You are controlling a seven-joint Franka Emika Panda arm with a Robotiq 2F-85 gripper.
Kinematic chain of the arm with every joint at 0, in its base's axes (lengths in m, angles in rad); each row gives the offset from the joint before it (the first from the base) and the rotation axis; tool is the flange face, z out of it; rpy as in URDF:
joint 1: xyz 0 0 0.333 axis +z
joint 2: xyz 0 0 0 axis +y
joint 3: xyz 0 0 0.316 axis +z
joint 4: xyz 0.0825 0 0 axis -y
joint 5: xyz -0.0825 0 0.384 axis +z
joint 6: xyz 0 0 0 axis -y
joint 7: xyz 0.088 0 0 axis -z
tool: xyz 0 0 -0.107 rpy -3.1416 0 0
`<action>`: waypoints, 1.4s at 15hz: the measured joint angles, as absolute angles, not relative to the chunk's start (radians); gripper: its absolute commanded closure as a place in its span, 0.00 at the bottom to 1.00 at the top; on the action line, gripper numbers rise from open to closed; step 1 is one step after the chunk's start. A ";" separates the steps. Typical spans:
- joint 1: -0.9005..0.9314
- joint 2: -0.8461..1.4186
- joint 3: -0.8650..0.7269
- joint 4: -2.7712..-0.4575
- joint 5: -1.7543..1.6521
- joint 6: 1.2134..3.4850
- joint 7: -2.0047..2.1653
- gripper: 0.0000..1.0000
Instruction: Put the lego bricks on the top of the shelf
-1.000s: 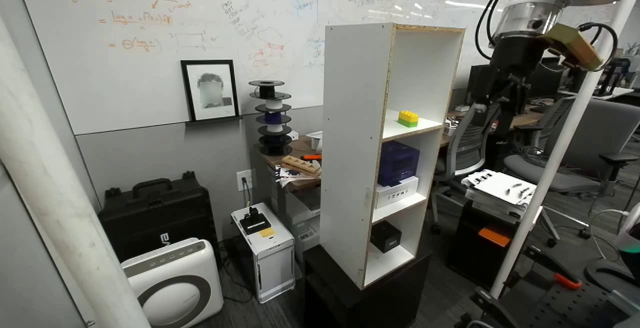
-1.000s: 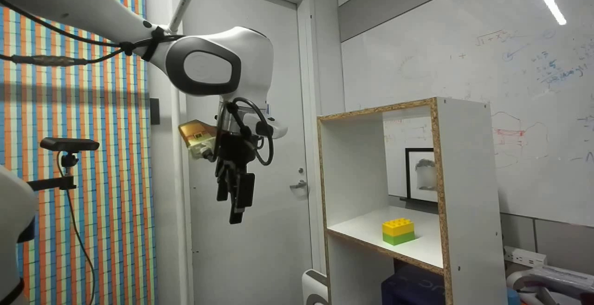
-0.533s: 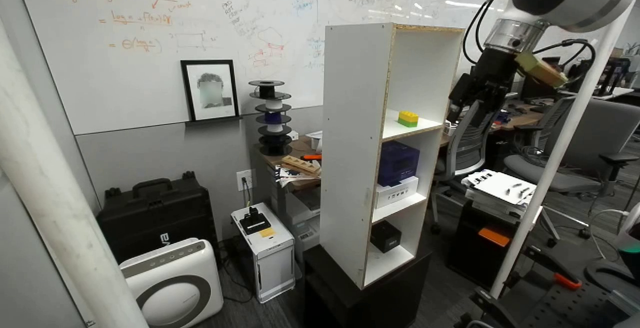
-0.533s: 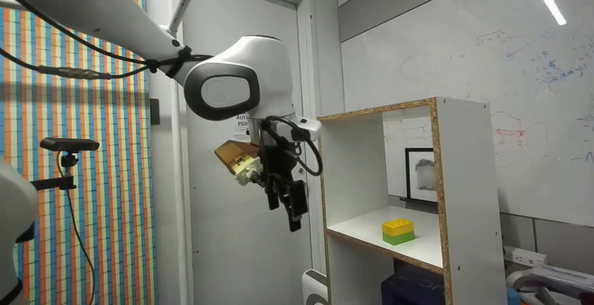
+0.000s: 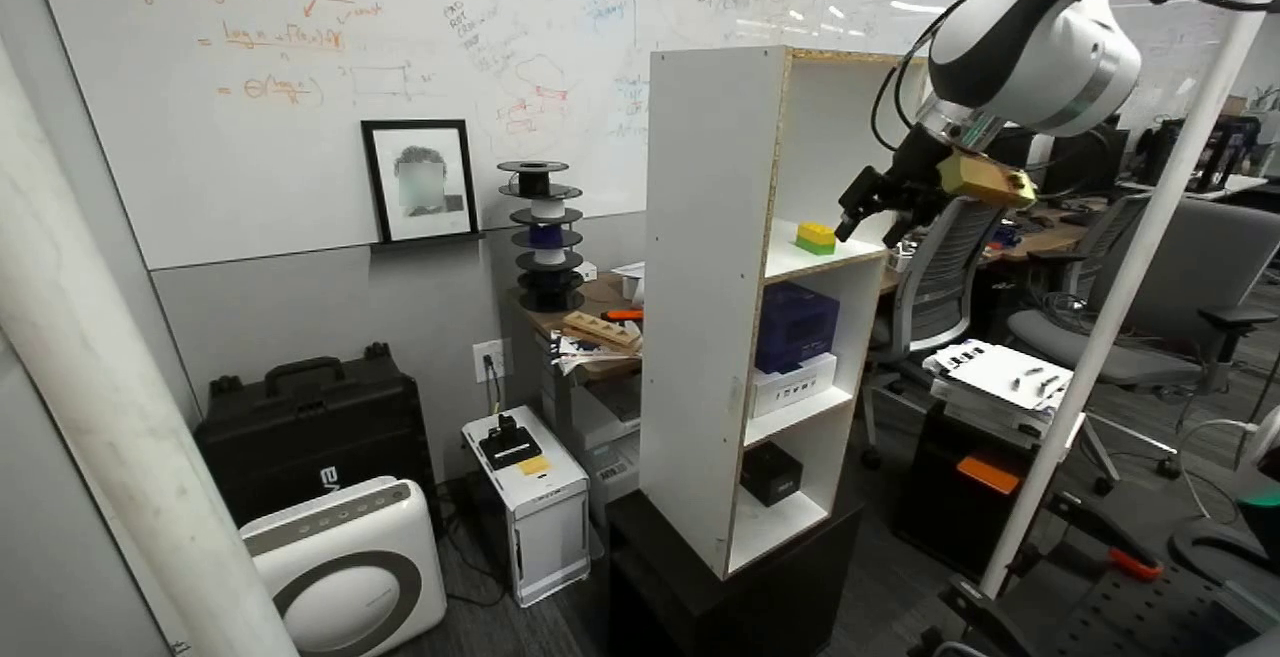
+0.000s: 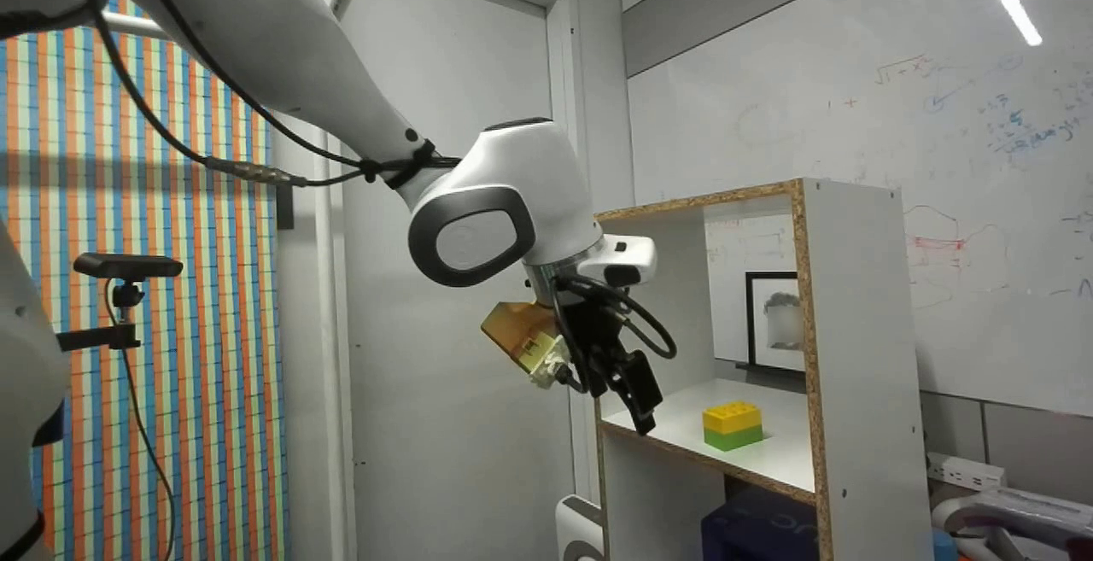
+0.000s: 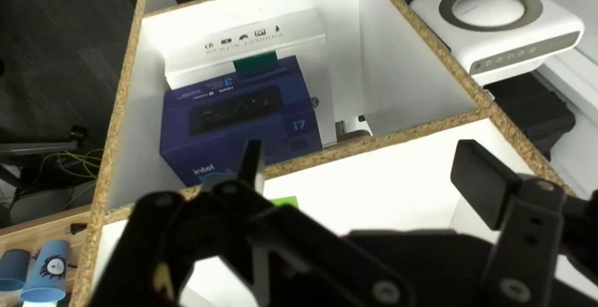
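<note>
Spread wide, the two fingers of the gripper (image 5: 869,233) point toward seven o'clock in an exterior view, at the front of the top compartment of the shelf (image 5: 710,287); the hand is unclenched, its black pads (image 7: 486,183) standing well apart in the wrist view. Whether the fingertips are inside the compartment cannot be told. Yellow stacked on green, the lego bricks (image 5: 816,239) sit upright on that compartment's floor, below the shelf's top, just beside the nearer fingertip at nine o'clock. In an exterior view the bricks (image 6: 733,426) lie at three o'clock from the fingertips, with a visible gap between. Only a green bit of them shows in the wrist view, between four and five o'clock from the finger on the nine o'clock side and partly hidden by it. At six o'clock from the bricks, the middle compartment holds a blue-purple box (image 5: 797,327), marked "intel", on a white box (image 5: 795,389), and the bottom one a black box (image 5: 771,474); the unit stands on a black base (image 5: 780,597). The white arm (image 6: 299,74) slants to the gripper from between ten and eleven o'clock. From the shelf, a framed portrait (image 5: 420,182) stands toward ten o'clock, a stack of spools (image 5: 547,237) between nine and ten, and a white appliance (image 5: 345,567) near eight.
</note>
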State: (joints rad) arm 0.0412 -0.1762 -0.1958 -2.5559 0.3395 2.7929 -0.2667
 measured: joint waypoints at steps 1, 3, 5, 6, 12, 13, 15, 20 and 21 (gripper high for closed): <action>0.052 -0.142 -0.196 -2.530 0.365 2.820 -0.271 0.00; 0.065 -0.075 -0.196 -2.474 0.398 2.871 -0.271 0.00; 0.065 -0.010 -0.196 -2.421 0.407 2.904 -0.271 0.00; 0.064 0.021 -0.196 -2.398 0.407 2.920 -0.271 0.00; 0.062 0.189 -0.195 -2.279 0.408 3.004 -0.269 0.35; 0.061 0.209 -0.194 -2.262 0.408 3.012 -0.269 0.42; 0.059 0.241 -0.190 -2.232 0.408 3.019 -0.269 0.58; 0.031 0.229 -0.188 -2.221 0.308 2.963 -0.200 0.84; 0.017 0.207 -0.187 -2.231 0.260 2.920 -0.171 0.84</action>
